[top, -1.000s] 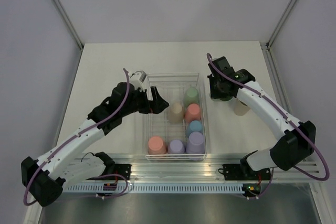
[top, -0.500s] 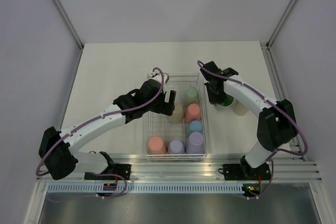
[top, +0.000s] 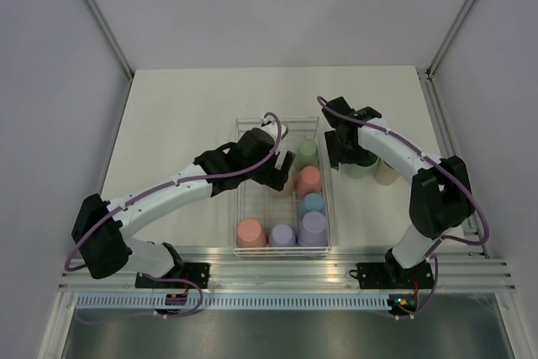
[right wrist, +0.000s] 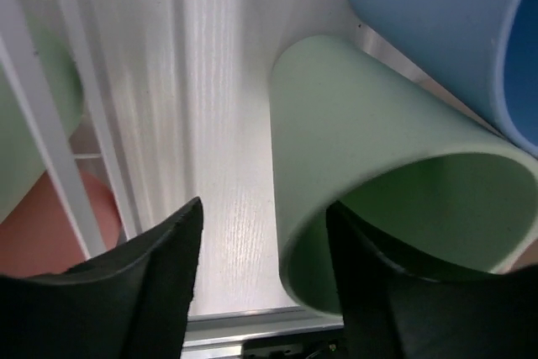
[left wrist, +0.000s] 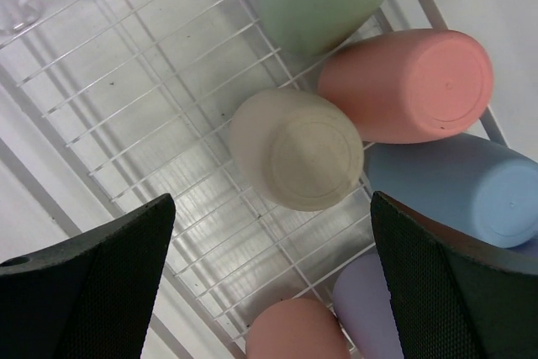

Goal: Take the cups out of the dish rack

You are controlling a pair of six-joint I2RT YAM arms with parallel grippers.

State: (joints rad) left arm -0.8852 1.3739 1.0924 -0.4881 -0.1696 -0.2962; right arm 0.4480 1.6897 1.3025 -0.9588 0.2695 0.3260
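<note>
The top external view looks steeply down from high on the near side over the whole pale counter (top: 185,107). The left wrist view hangs close above the white wire dish rack (left wrist: 126,65); the right wrist view, closer still, sits beside it. All share the salmon-pink plastic tumbler (left wrist: 403,86).

Left end effector (left wrist: 269,241) has travelled over the white wire dish rack (left wrist: 126,65) to above its upturned beige plastic tumbler (left wrist: 296,149). Right end effector (right wrist: 261,241) has lowered, its jaws opening, to the pale green plastic tumbler (right wrist: 370,124) on the worktop (right wrist: 218,124).
</note>
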